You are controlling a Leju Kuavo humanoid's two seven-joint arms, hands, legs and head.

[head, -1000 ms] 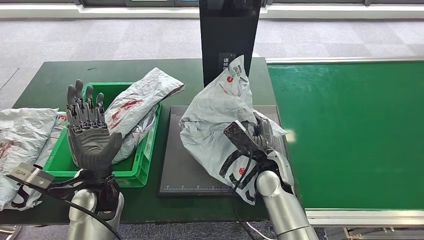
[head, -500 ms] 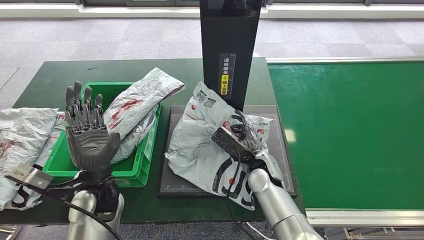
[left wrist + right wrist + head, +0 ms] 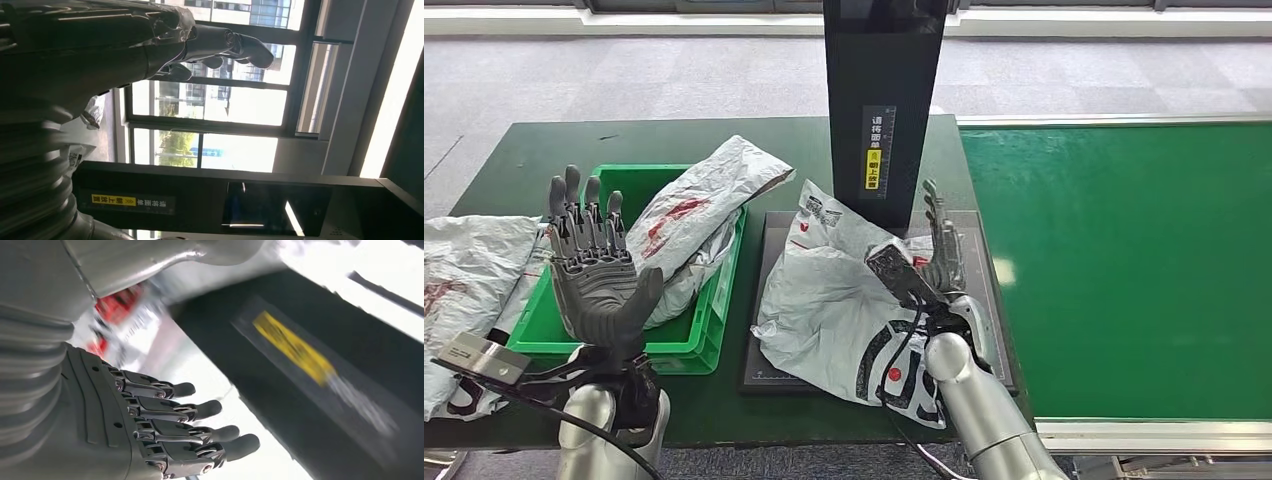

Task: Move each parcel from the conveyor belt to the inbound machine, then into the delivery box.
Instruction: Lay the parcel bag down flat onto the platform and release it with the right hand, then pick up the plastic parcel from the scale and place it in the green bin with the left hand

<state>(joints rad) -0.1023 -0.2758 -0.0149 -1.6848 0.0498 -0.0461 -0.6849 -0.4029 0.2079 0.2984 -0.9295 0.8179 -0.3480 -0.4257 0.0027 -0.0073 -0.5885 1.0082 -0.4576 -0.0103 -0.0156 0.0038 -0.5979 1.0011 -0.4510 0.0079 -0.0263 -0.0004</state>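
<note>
Even daylight keeps the head view sharp, bright windows silhouette the left wrist view, motion-blur smears the right.

We find one parcel (image 3: 829, 305) lying on the scanner plate (image 3: 769, 262) at the foot of the upright column (image 3: 884, 95), with the conveyor belt (image 3: 1124, 260) to its right. To its left stands the crate (image 3: 686, 340), holding two more parcels (image 3: 694, 215). Further parcels (image 3: 469, 265) lie left of the crate, all on the table (image 3: 544, 150).
</note>
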